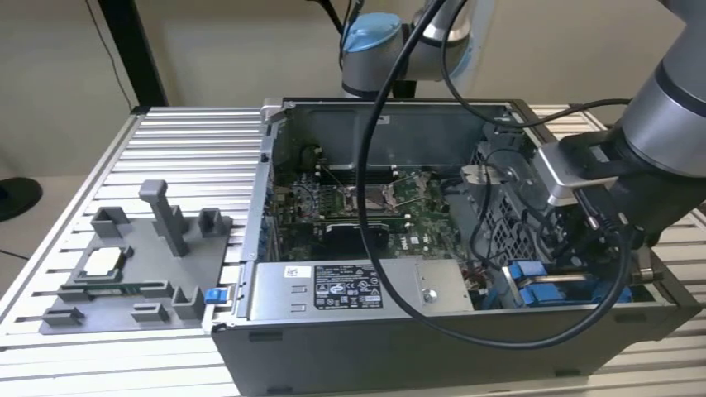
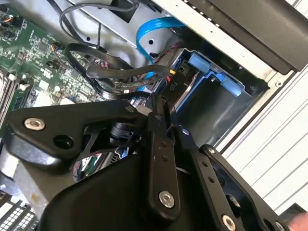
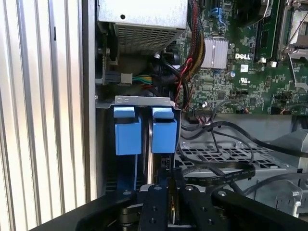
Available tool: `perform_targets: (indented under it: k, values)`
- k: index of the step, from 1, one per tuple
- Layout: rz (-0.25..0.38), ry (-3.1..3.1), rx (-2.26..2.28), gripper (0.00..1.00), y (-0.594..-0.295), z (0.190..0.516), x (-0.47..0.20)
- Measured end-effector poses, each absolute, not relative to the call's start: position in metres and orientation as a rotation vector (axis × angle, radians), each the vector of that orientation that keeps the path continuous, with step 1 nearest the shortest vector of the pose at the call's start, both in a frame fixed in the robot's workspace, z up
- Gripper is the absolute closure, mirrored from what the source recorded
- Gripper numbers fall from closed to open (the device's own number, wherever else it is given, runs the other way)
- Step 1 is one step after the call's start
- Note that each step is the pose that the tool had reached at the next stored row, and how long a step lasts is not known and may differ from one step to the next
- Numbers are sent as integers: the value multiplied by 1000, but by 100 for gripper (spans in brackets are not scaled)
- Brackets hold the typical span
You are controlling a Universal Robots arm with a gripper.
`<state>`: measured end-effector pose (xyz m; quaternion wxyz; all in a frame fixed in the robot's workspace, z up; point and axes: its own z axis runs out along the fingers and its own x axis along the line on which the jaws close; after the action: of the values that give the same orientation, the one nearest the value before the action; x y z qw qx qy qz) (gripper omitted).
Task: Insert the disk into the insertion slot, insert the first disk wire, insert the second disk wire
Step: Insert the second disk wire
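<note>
Two blue tabs (image 3: 144, 130) atop the upright disk (image 3: 150, 144).

A ribbed aluminium surface (image 1: 188, 149) was seen under even light. Behind it stood a plain beige wall (image 1: 221, 50), with a black upright post (image 1: 132, 50) set against that wall.

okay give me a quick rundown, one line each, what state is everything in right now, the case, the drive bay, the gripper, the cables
computer case: side open, lying flat on the slatted table.
insertion slot: blue tabs at its mouth; whether the disk is seated cannot be told.
gripper: low over the insertion slot; fingers closed.
blue cable: looped loose beside the bay.
black cables: draped loose over the metal cage.
</note>
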<state>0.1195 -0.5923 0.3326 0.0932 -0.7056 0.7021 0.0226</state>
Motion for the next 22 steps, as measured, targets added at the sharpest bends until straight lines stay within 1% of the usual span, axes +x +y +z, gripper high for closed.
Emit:
perform_targets:
  k: [4,5,18,22]
  values:
    - [69,2083,-2093,100,-592,332,119]
    - [70,2084,-2091,0,-592,332,119]
    - [71,2085,-2089,0,-592,389,119]
    - [71,2085,-2089,0,-592,395,119]
